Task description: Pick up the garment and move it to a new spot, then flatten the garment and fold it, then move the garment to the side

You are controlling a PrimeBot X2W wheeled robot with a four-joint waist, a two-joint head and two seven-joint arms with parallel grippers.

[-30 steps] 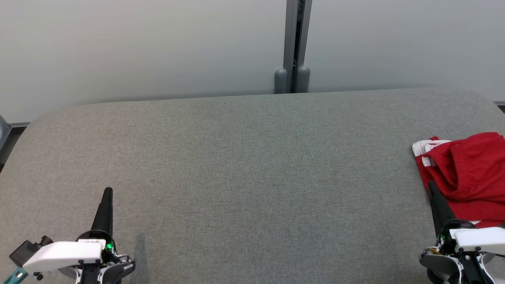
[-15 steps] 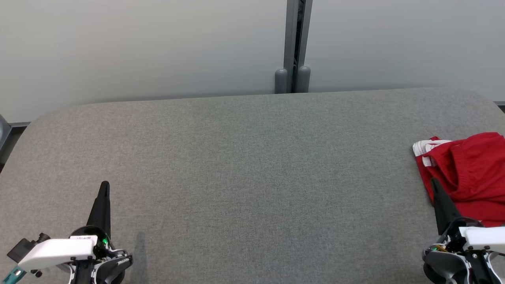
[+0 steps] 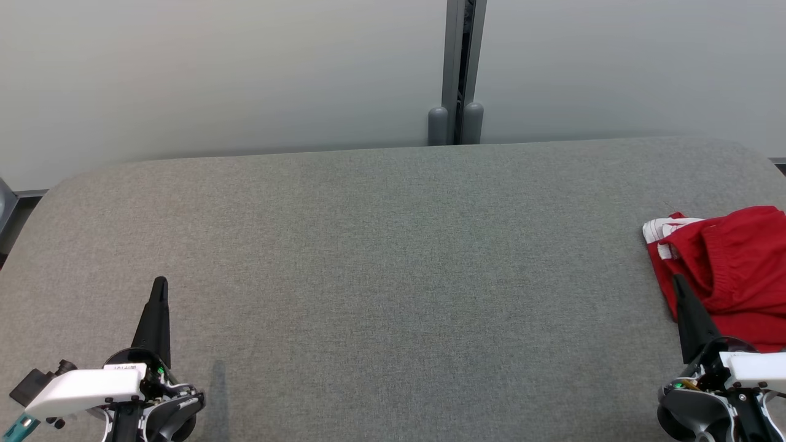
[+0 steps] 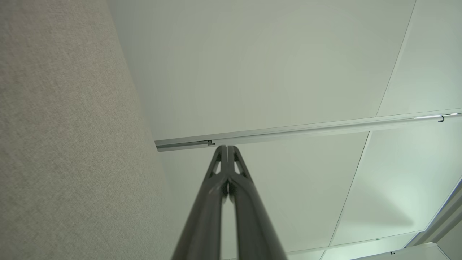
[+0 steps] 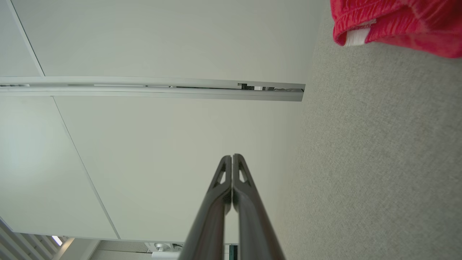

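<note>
The garment (image 3: 731, 270) is red with white trim and lies crumpled at the right edge of the grey table (image 3: 393, 276); part of it runs out of the head view. A corner of the garment (image 5: 397, 21) also shows at the top right of the right wrist view. My right gripper (image 3: 678, 282) is shut and empty at the lower right, its tip beside the garment's near left edge; its fingertips (image 5: 231, 159) meet. My left gripper (image 3: 159, 283) is shut and empty at the lower left, far from the garment, with the fingers pressed together at the left gripper's tip (image 4: 226, 148).
Pale wall panels stand behind the table, joined by a grey post (image 3: 457, 73) at the back middle. The table's far edge curves down at both back corners. Grey cloth surface stretches between the two grippers.
The left gripper has slid a little left and farther up the table. The right gripper has stayed nearly in place, along the garment's left edge. The garment has not moved.
</note>
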